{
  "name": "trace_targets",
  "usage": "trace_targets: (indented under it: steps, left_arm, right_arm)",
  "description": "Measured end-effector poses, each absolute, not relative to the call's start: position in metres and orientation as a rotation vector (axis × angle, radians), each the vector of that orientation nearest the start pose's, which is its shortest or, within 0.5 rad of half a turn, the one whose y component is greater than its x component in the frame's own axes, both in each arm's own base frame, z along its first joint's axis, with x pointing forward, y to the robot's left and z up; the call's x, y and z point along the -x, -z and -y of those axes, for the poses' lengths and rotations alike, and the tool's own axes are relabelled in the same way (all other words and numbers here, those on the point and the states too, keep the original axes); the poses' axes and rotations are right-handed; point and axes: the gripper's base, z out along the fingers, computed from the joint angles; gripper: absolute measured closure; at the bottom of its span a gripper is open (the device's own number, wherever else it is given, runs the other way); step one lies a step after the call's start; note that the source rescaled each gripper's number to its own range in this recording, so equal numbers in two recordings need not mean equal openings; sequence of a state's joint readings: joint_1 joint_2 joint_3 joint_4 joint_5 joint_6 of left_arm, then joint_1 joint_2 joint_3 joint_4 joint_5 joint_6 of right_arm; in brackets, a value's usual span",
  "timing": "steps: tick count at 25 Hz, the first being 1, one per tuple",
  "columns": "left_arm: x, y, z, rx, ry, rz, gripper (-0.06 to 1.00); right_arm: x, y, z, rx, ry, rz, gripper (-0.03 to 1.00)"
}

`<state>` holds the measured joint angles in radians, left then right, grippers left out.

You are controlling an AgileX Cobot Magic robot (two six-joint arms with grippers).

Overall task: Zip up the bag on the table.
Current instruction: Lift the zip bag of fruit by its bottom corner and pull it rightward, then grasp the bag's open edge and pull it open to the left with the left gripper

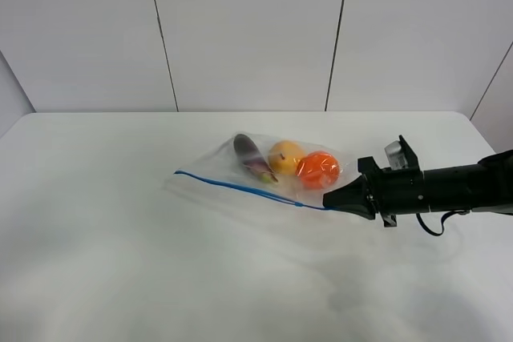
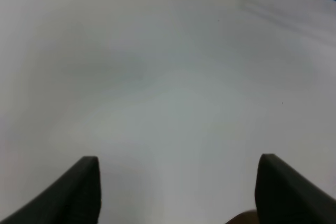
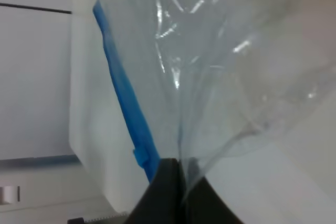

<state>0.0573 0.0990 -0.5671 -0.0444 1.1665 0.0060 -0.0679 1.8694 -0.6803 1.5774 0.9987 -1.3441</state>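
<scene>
Exterior high: white table (image 1: 120, 262), pale panel wall (image 1: 240, 30); R pincer (image 1: 329, 200) pinching bag (image 1: 232, 167) corner; L pincer (image 2: 178, 162) spread.

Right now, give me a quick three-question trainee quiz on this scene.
1. True or false: the right tool is shut on the bag beside its blue zipper strip.
2. The left tool is: A open above the table; B shut on the bag; C out of view.
3. Fill in: the fruit nearest the right tool is coloured ____.
Key: 1 true; 2 A; 3 orange.
</scene>
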Motion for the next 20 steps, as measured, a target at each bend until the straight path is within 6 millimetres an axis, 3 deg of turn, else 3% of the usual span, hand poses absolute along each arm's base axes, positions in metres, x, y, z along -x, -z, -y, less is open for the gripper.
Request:
trace_targets:
  steps: [6, 15, 20]
  left_arm:
    - [0.001, -0.288, 0.004, 0.052, 0.018, -2.181, 0.12]
    - [0.001, -0.288, 0.004, 0.05, 0.019, -2.18, 0.12]
    - [-0.003, -0.303, 0.004, 0.019, 0.004, -2.153, 0.12]
  right_arm:
    - [-0.279, -0.145, -0.058, 0.003, -1.344, -2.386, 0.97]
    - [-0.279, -0.146, -0.058, 0.007, -1.342, -2.384, 0.97]
    - [-0.279, -0.146, -0.058, 0.008, -1.34, -2.385, 0.97]
